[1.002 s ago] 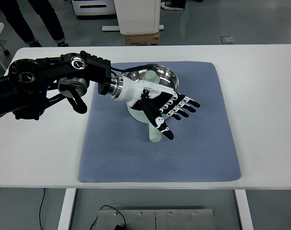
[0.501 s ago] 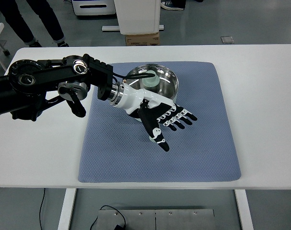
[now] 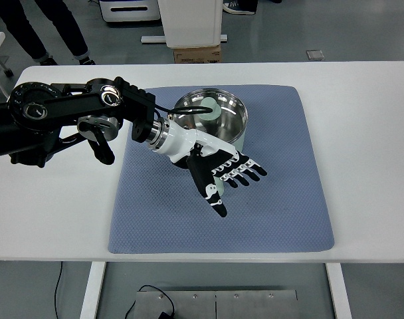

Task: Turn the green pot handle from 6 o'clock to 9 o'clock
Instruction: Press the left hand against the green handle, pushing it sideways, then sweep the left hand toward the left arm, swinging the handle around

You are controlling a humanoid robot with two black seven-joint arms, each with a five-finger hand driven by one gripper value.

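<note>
While the left hand point(image 3: 222, 174) lies over the handle, fingers spread and clamped on nothing: green pot point(image 3: 212, 119), upper middle of blue mat point(image 3: 282, 199), white desk point(image 3: 368, 133).
Handle partly hidden under the hand; its end shows between thumb and fingers, judged near 6 to 7 o'clock of the pot body. Risks: flat fingers may ride over the handle and lose it; a sideways push may slide the whole pot toward 9 o'clock or ruck the mat instead of turning it. Right hand absent from view.

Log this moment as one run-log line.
left hand: open, fingers spread, over handle area | green pot: upright on blue mat | handle: partly hidden under hand | right arm: out of view
</note>
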